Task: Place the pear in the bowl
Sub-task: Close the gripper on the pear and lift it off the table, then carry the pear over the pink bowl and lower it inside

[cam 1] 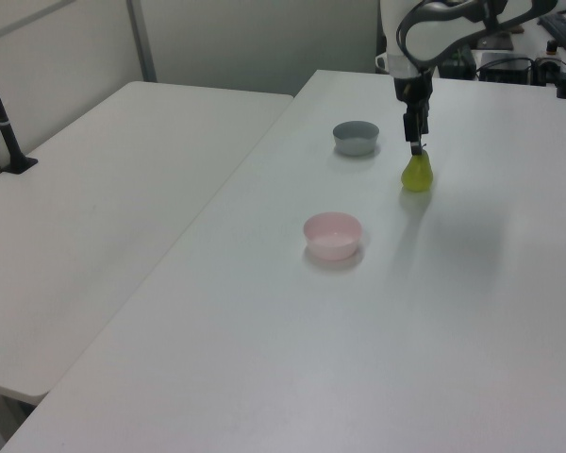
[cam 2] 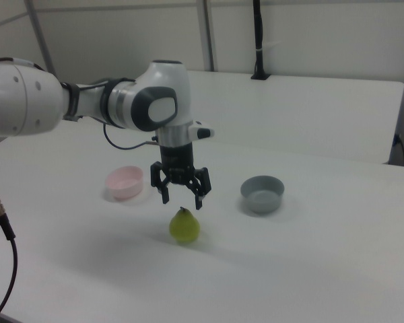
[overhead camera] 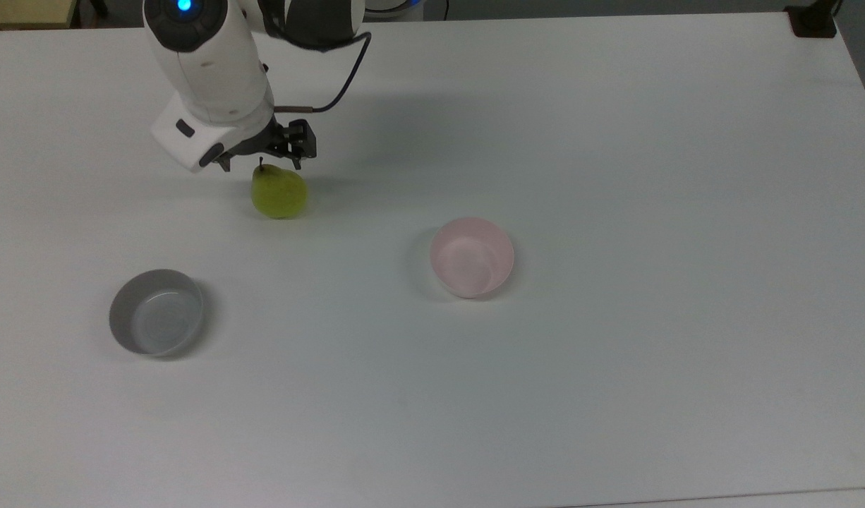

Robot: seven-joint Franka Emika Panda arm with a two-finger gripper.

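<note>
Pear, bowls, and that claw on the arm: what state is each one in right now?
pear: upright on the table, stem up, not gripped.
pink bowl: upright, empty.
grey bowl: upright, empty.
gripper: open, fingers pointing down, hovering just above the pear.

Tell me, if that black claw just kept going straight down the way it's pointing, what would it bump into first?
Most likely the pear: the open gripper hangs right above its stem, fingers pointing down, nothing in between. After that, only the white table.
</note>
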